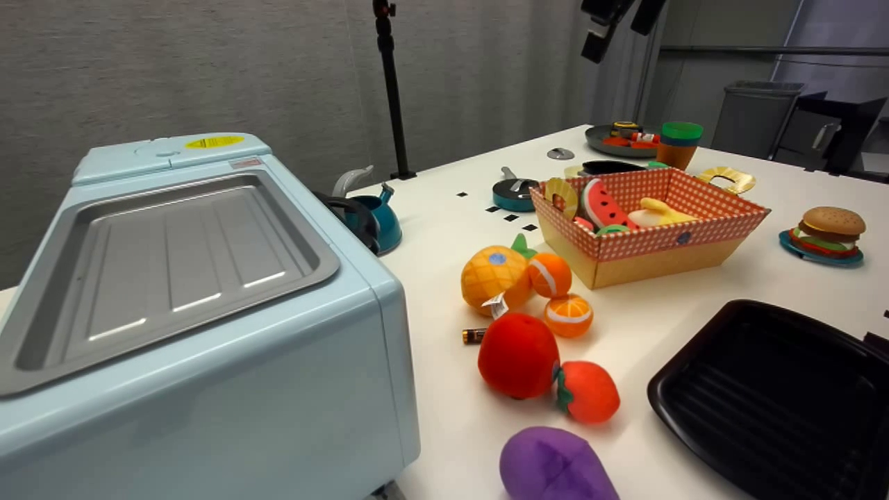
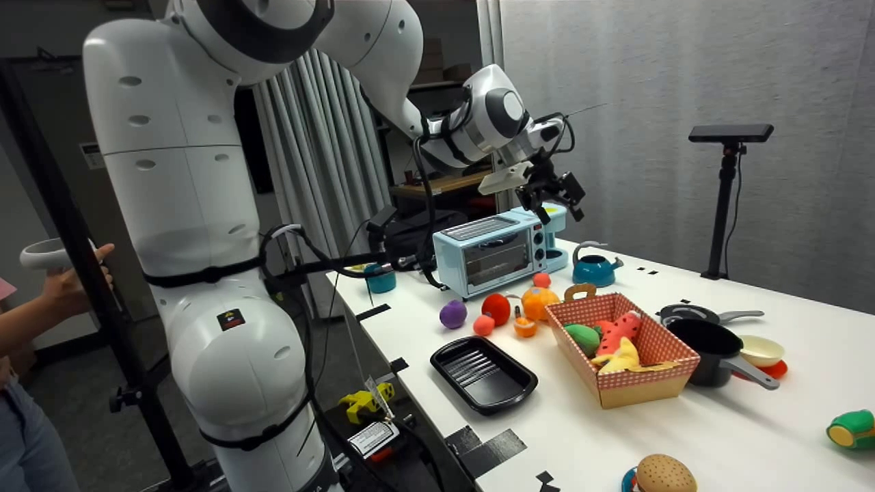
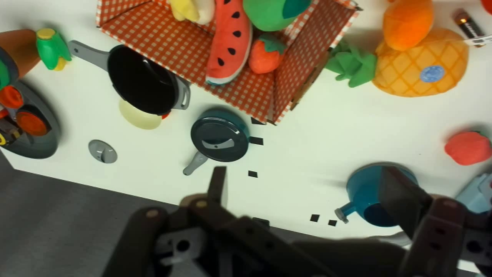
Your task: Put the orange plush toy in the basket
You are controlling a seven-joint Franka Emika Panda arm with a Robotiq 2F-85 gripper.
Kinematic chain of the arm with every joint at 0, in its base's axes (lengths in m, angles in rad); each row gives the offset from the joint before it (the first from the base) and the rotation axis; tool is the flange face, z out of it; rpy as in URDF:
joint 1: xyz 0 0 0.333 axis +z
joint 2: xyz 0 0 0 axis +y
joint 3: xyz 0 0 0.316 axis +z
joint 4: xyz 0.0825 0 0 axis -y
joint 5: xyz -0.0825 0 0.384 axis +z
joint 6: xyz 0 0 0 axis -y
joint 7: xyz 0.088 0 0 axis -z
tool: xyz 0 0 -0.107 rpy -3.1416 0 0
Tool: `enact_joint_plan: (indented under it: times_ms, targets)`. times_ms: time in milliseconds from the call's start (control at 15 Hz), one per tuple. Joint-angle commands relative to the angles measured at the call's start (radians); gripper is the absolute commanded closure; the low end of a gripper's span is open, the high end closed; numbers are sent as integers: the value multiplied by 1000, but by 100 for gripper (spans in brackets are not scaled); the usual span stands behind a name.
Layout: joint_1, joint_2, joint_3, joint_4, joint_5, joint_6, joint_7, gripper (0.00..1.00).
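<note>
Two like orange-red plush blobs show in an exterior view. One orange plush toy (image 2: pixel 484 325) lies beside the red ball; it also shows with a green leaf top in an exterior view (image 1: pixel 588 392). The like blob (image 2: pixel 541 280) lies by the oven; it shows at the right of the wrist view (image 3: pixel 468 148). The tan basket (image 1: pixel 660 269) with red-checked sides holds several plush fruits; it also shows in an exterior view (image 2: pixel 642 394) and the wrist view (image 3: pixel 246 92). My gripper (image 2: pixel 561 216) is open and empty, high above the table; its fingers show in the wrist view (image 3: pixel 304 172).
The red ball (image 1: pixel 519 355), striped orange fruits (image 1: pixel 569 316), pineapple (image 1: pixel 494 279) and eggplant (image 1: pixel 555 462) lie between the blue oven (image 1: pixel 333 368) and the black tray (image 1: pixel 778 396). A teal kettle (image 3: pixel 365 186) and lidded pan (image 3: pixel 220 134) stand on the table's far side.
</note>
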Motion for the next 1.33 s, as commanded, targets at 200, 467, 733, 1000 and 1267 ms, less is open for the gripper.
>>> enact_joint_plan:
  times_ms: [200,467,733,1000,1267]
  targets:
    - [19,-80,77,-65,157,34,-57,0]
    - [20,-93,98,-111,233,70,-105,0]
    - [22,-107,110,-149,290,83,-159,0]
    - [20,-82,116,-129,277,54,-151,0]
    - [19,-90,119,-140,281,54,-159,0]
